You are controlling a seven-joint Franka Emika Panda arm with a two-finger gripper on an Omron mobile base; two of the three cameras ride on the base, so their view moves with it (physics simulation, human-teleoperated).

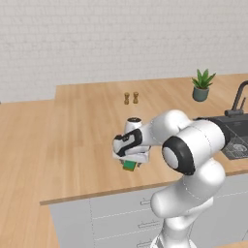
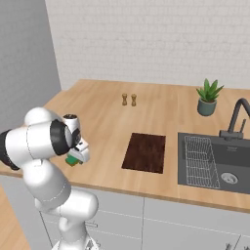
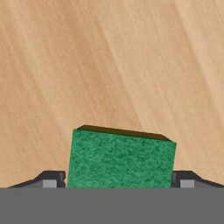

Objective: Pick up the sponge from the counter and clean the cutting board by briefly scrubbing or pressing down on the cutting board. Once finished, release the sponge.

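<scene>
The green sponge [image 3: 120, 157] sits between my two dark fingertips [image 3: 54, 178], which press against its two sides. My gripper [image 1: 130, 162] points down at the light wood counter [image 1: 77, 145] near its front edge, shut on the sponge [image 1: 129, 165]. From the right, the sponge [image 2: 73, 159] peeks out under the hand [image 2: 76, 155]. Whether it rests on the wood or hangs just above it, I cannot tell. The dark brown cutting board [image 2: 145, 152] lies flat well to the right of the gripper, next to the sink. In the left base view the arm hides the board.
A black sink [image 2: 215, 161] with a wire rack and a dark faucet [image 2: 237, 119] takes the counter's right end. A potted plant [image 2: 208, 97] stands behind it. Two small wooden shakers [image 2: 129, 99] stand at the back middle. Pale drawer fronts [image 1: 111, 213] run below the counter edge.
</scene>
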